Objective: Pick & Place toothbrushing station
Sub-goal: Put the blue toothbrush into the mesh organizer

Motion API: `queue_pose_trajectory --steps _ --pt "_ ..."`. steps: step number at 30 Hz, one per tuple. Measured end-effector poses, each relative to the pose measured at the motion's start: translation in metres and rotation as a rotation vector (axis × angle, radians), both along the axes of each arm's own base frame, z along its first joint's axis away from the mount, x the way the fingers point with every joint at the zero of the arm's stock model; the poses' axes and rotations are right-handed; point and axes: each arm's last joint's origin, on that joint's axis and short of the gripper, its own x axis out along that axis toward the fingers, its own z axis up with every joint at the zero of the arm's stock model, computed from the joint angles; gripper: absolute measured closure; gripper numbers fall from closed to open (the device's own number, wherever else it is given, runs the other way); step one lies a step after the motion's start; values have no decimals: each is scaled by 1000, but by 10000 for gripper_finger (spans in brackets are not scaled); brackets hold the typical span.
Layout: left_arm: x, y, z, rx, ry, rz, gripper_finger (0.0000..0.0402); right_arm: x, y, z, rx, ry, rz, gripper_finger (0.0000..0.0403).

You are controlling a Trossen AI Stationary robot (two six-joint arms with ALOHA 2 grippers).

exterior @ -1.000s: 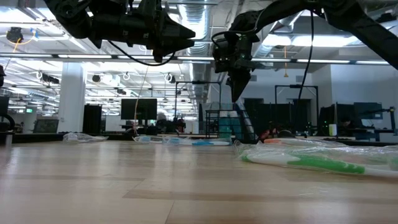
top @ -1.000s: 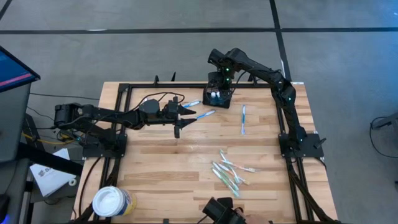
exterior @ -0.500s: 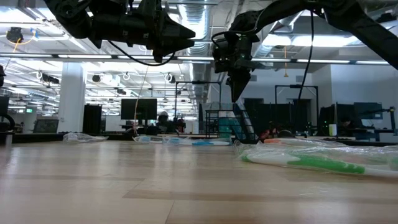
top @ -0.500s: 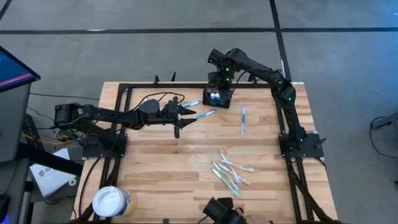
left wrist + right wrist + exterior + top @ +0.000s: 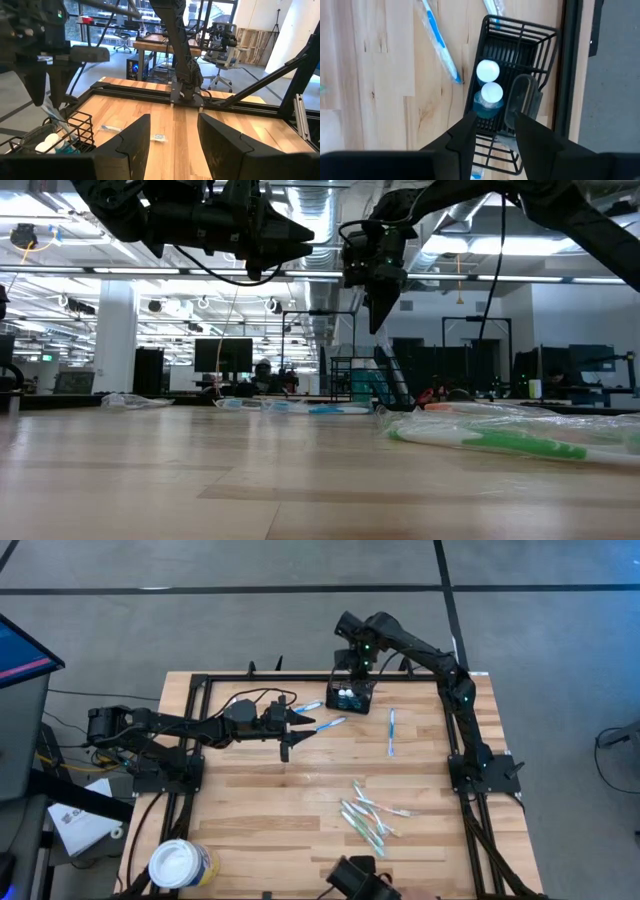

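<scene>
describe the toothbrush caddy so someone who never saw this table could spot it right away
Start at the wooden table and go to its far edge, right of centre, under the right gripper. There stands the small black rectangular wire-mesh caddy, with two white-capped containers upright inside. Unlike the wrapped toothbrushes lying flat around it, it is a dark open cage standing up off the wood.

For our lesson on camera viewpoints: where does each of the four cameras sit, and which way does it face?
High view: overhead, facing down; both arms, caddy.
Low view: table height, facing the room; both arms overhead.
Left wrist view: on the left arm, facing across the table; left hand open.
Right wrist view: on the right arm, facing down; right hand empty above the caddy.
Shared: all four show the caddy.
</scene>
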Motion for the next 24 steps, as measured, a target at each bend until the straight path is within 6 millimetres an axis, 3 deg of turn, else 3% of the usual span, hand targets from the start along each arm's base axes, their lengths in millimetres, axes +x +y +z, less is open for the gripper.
queue_pose_trajectory --steps 5,14,24 --pt "0 0 0 0 0 0 245 -3 2 13 17 -12 -28 278" --pt "0 0 -1 -1 7 0 245 -33 1 39 242 -108 -159 281" --pt "0 0 -2 -5 25 0 245 -32 9 46 281 -122 -220 309"
